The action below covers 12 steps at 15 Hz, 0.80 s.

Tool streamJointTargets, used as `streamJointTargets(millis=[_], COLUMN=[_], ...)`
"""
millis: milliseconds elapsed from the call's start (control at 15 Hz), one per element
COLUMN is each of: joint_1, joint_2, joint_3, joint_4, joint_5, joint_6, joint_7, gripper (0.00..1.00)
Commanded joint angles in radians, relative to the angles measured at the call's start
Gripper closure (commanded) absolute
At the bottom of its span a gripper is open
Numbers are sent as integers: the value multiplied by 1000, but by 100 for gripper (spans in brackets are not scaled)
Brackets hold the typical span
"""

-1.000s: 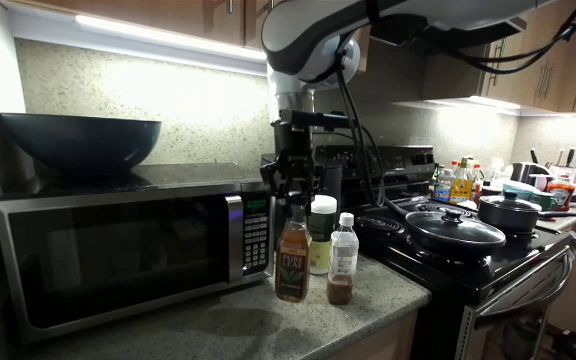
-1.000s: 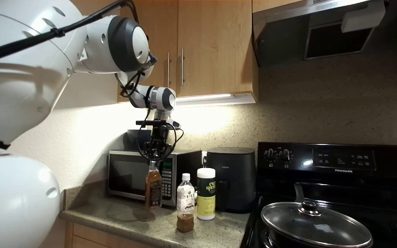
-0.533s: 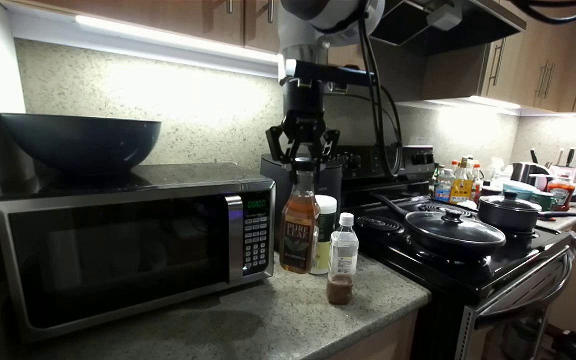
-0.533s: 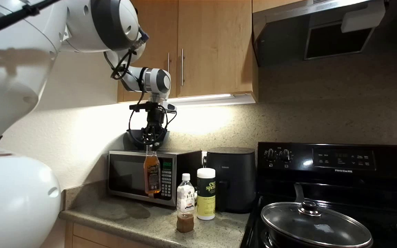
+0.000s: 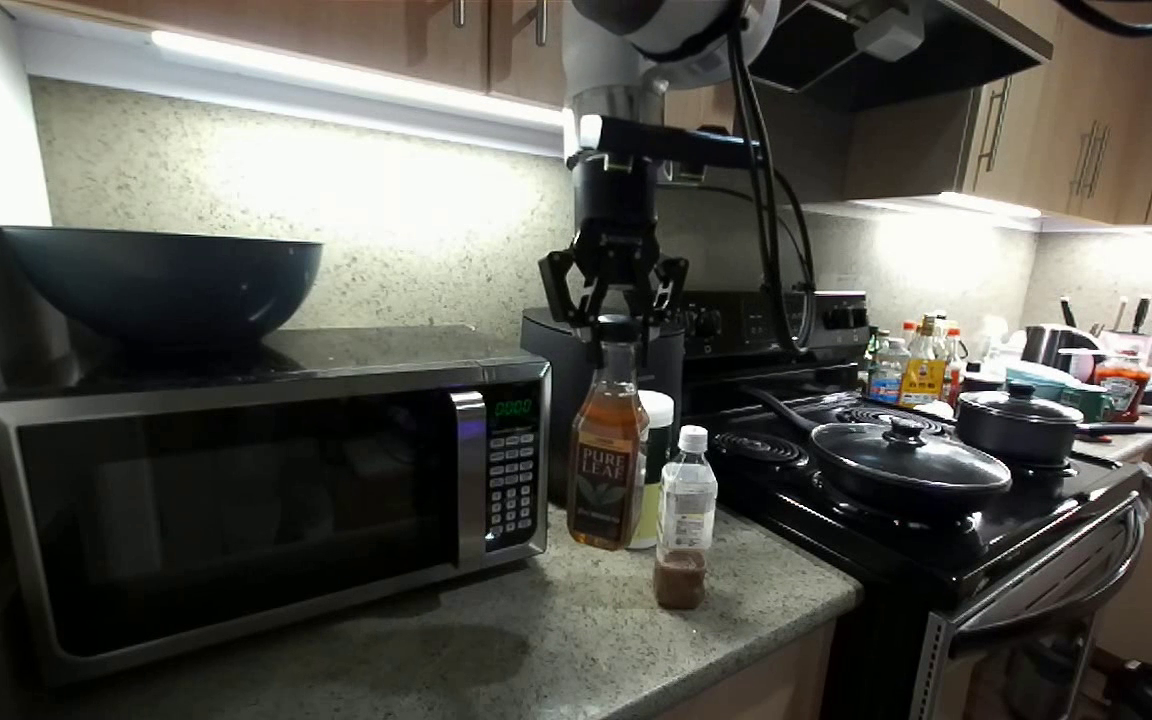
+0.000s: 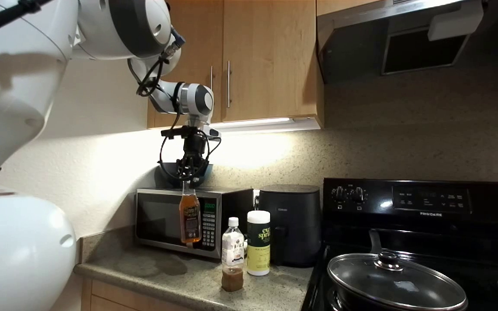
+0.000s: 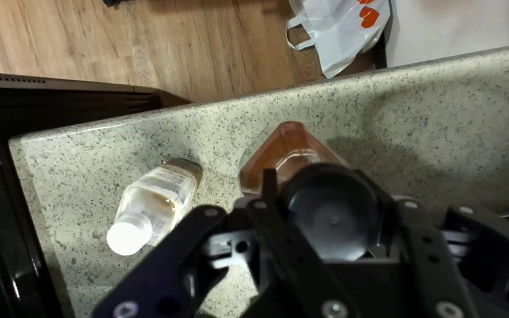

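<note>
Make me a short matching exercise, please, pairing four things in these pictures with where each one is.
Things:
1. Pure Leaf bottle
2. dark bowl
3. lidded frying pan
4. white-capped bottle

Places:
A. on the stove
B. gripped by the hand
C. standing on the counter
D. on top of the microwave

Right pairs: 1-B, 2-D, 3-A, 4-C.

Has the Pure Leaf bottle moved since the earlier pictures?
Yes, upward: in both exterior views, the Pure Leaf bottle now hangs higher relative to the stationary microwave.
</note>
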Motion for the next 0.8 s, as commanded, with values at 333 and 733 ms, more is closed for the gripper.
streamJointTargets(millis=[333, 733], joint_1=[-71, -104], joint_2=[-119, -210], joint_3=[-30, -41], joint_4=[-68, -103], joint_5=[2, -58], joint_6=[59, 58], joint_7=[77, 179], gripper=[82, 82])
